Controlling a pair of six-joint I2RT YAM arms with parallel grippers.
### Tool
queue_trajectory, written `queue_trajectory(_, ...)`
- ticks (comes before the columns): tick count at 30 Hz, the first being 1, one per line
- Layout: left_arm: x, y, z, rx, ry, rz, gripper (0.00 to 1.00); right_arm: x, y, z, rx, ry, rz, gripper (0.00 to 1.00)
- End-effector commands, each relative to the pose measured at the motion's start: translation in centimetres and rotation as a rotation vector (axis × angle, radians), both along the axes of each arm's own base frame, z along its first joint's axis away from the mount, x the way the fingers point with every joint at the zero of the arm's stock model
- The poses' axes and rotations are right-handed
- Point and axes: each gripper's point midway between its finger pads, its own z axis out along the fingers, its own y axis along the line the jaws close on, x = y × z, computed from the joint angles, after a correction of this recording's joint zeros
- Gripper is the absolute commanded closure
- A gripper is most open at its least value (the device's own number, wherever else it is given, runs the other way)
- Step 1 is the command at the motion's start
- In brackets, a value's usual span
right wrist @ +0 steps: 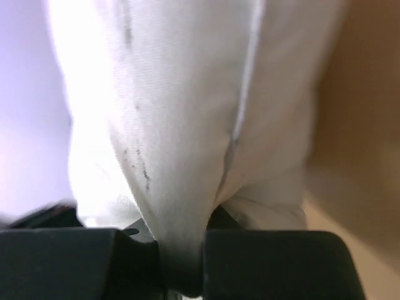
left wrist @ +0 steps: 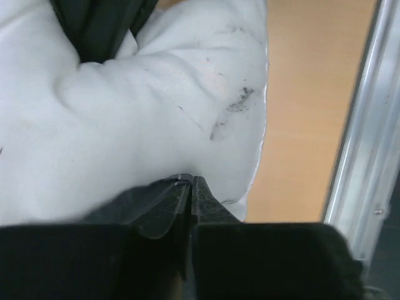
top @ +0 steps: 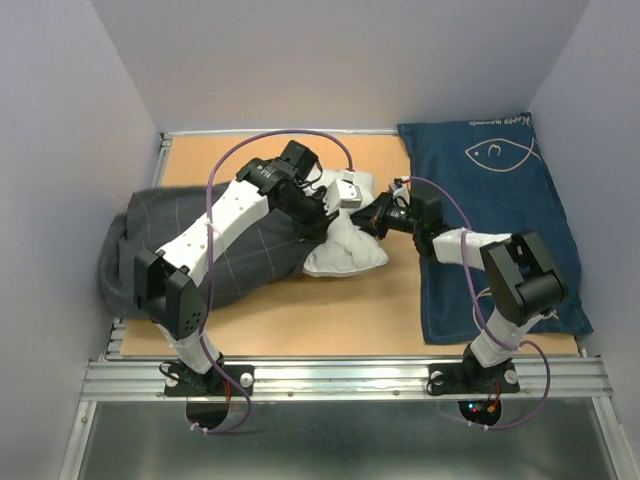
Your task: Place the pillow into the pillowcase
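Observation:
The dark grey windowpane pillowcase (top: 255,262) lies on the left of the table, bulging with most of the pillow inside. The white pillow's end (top: 345,255) sticks out of its right-hand opening. My left gripper (top: 322,218) is at that opening; in the left wrist view its jaws (left wrist: 190,181) are shut on a fold of grey pillowcase fabric (left wrist: 137,203) against the white pillow (left wrist: 144,112). My right gripper (top: 372,215) is just right of it, shut on a pinch of the pillow's white cloth (right wrist: 181,156), which runs down between the fingers (right wrist: 181,250).
A navy blue cloth with white fish drawings (top: 500,220) lies flat on the right side of the wooden table (top: 330,315). An aluminium rail (top: 340,380) runs along the near edge and white walls close in the sides and back.

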Motion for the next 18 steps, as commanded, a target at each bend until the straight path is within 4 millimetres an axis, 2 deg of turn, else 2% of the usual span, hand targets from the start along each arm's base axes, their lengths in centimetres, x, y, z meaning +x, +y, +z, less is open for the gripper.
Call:
queue_trajectory(1,-1.3,-1.0,2.3,-0.178,0.099,-0.001,1.00,-0.9,1.1,10.7,0.173,-0.286,0.049,1.00)
queue_trajectory(5,-0.4,-2.2,3.6,-0.229,0.090,0.017,1.00,-2.3,1.5,9.1,0.148,-0.269,0.084,0.99)
queue_trajectory(7,-0.7,-2.9,4.0,-0.259,0.114,0.003,1.00,-2.6,1.6,8.9,0.144,-0.267,0.089,1.00)
queue_trajectory(10,-0.9,-4.4,5.9,-0.339,0.109,-0.034,1.00,-3.1,2.1,8.5,0.136,-0.266,0.115,1.00)
queue_trajectory(11,-0.8,-5.0,7.7,-0.375,0.075,-0.058,1.00,-3.3,2.3,8.6,0.135,-0.276,0.128,0.99)
queue_trajectory(13,-0.9,-6.1,9.4,-0.400,0.056,-0.099,1.00,-3.7,2.5,9.2,0.130,-0.328,0.168,0.99)
queue_trajectory(14,-0.4,-6.5,12.5,-0.449,-0.002,-0.115,1.00,-3.9,2.6,9.8,0.127,-0.365,0.191,0.99)
queue_trajectory(16,0.3,-6.3,15.1,-0.489,-0.045,-0.098,1.00,-4.5,3.0,10.7,0.096,-0.403,0.259,1.00)
queue_trajectory(17,0.8,-6.1,16.9,-0.522,-0.086,-0.091,1.00,-4.7,3.1,10.5,0.047,-0.479,0.289,0.99)
queue_trajectory(18,1.0,-5.7,18.8,-0.556,-0.120,-0.076,1.00,-5.3,3.2,11.1,0.024,-0.525,0.313,0.99)
